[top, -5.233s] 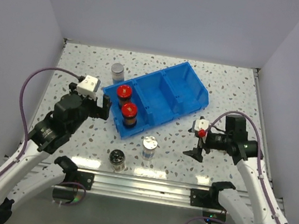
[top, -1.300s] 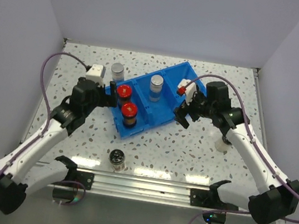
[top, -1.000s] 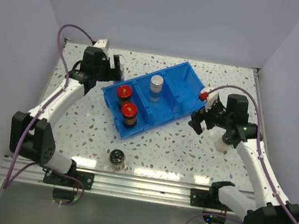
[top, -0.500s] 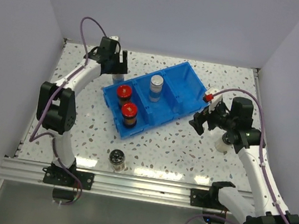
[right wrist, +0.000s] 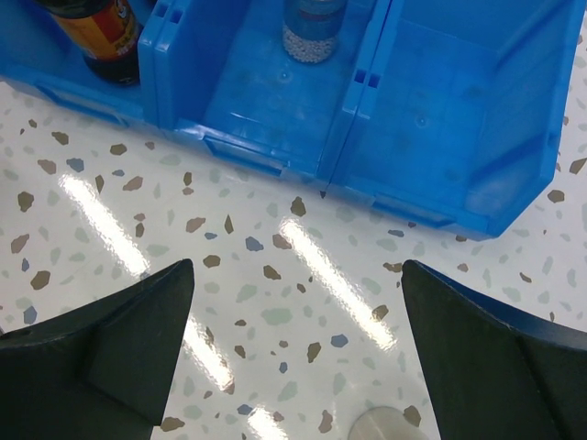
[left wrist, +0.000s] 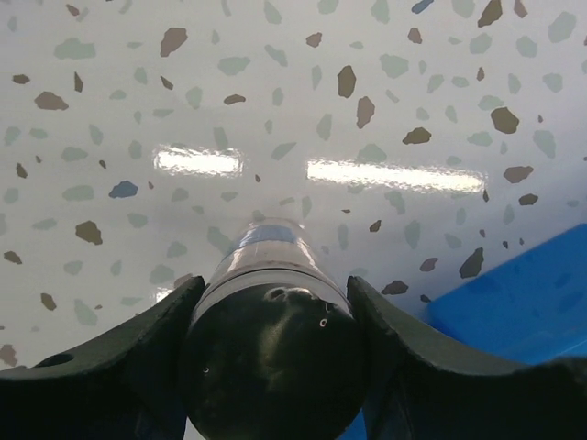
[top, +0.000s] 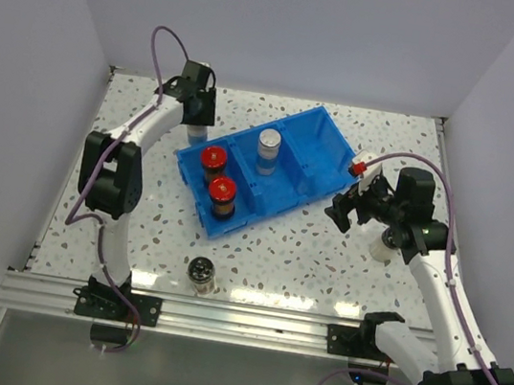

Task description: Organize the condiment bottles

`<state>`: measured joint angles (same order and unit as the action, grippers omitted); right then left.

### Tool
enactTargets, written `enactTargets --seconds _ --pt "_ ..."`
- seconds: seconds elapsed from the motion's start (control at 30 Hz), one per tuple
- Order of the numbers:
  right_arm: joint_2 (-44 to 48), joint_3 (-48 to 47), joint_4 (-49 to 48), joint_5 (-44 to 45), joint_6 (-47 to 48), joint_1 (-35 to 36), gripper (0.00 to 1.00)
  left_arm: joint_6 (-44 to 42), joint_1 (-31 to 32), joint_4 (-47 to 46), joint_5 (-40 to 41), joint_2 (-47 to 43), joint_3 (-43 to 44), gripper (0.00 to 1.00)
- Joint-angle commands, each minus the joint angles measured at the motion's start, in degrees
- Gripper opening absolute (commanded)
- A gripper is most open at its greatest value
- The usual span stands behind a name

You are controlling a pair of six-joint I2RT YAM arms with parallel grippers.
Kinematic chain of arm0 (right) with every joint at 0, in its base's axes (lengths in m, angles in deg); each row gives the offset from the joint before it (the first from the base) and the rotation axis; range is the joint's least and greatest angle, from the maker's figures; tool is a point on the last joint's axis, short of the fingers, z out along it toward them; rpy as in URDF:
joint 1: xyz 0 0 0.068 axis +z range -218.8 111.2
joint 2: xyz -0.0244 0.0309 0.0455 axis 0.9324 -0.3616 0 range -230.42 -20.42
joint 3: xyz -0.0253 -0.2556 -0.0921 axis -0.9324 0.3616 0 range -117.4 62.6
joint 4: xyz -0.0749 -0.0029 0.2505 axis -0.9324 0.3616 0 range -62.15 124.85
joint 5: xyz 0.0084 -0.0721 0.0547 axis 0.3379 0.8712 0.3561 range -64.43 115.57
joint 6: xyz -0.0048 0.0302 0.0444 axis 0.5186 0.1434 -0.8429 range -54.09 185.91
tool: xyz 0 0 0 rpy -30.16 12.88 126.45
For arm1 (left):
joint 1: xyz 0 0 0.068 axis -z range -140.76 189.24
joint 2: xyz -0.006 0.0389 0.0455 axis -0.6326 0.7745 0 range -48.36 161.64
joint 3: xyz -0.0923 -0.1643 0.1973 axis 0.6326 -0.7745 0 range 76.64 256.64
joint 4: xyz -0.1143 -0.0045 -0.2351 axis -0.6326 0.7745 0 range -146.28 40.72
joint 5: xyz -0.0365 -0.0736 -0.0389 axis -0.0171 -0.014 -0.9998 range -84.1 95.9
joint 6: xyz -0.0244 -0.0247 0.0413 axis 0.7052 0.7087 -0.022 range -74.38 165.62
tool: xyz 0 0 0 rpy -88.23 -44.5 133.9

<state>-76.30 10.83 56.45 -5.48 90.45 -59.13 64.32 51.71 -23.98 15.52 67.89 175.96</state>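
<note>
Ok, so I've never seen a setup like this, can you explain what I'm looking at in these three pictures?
These are two robot arms bolted at the near edge of a speckled table, each ending in a two-finger gripper. The wide picture looks down from above and behind them. The other two come from a small camera on each wrist, so the dark shapes at the bottom are that arm's own fingers.

On the table sits a blue bin with three compartments: two red-capped jars in one end, a silver-capped jar in the middle, the other end empty. A black-capped jar stands alone near the front edge.

The left gripper, reaching far back, is closed on a clear-bodied jar. The right gripper hangs open beside the bin, holding nothing.
</note>
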Motion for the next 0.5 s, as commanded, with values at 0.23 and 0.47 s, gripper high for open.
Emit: enactTargets --seconds 0.23,0.47 --pt "-0.5 1.1 -2.3 0.6 1.3 -0.3 0.98 -8.1 1.9 -7.5 9.0 -17.2 -2.7 0.00" --pt "-1.0 1.5 -2.5 0.6 1.9 -0.3 0.98 -9.8 7.0 -9.9 3.6 -27.4 -9.8 0.00"
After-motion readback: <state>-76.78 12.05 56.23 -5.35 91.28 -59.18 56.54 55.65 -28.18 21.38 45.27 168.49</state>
